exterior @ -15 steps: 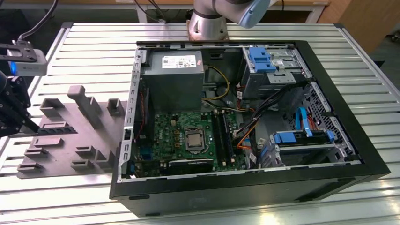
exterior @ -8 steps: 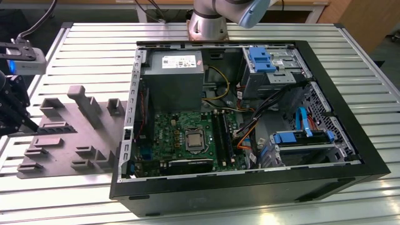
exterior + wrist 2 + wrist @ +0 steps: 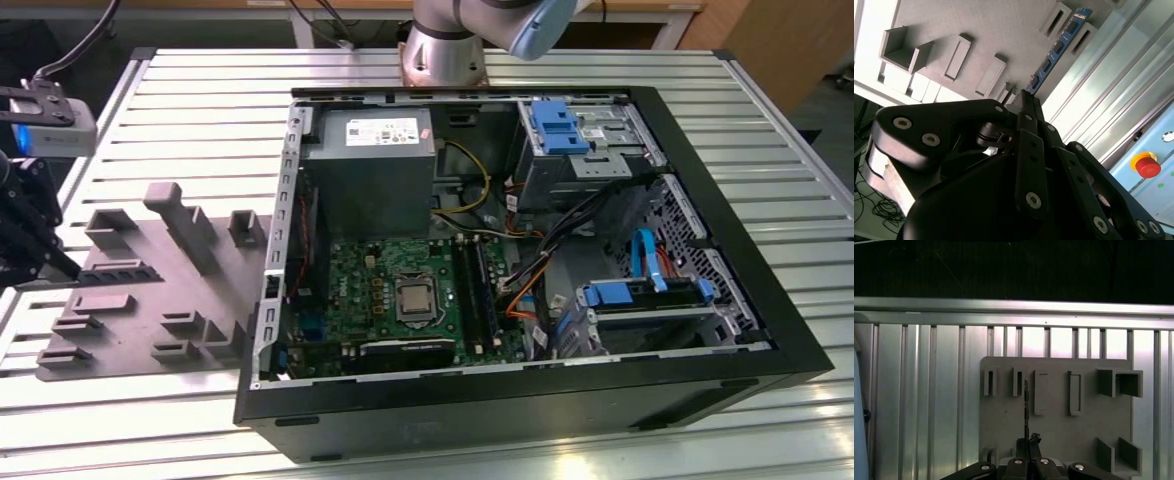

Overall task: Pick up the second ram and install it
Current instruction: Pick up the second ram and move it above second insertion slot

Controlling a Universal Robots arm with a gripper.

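gripper (image 3: 1026, 100) pinching near end of memory stick (image 3: 1056, 47) | stick stands on edge over grey tray (image 3: 1004, 415), far end between two raised blocks | tabletop (image 3: 914, 390) beneath | advice: lift straight, hold level, avoid scraping blocks

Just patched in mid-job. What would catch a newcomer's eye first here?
The open PC case sits mid-table in the exterior view, its green board bared. At that view's left edge, by the grey tray, the gripper has its fingers shut on the ram, a thin stick jutting out among the tray's raised blocks.
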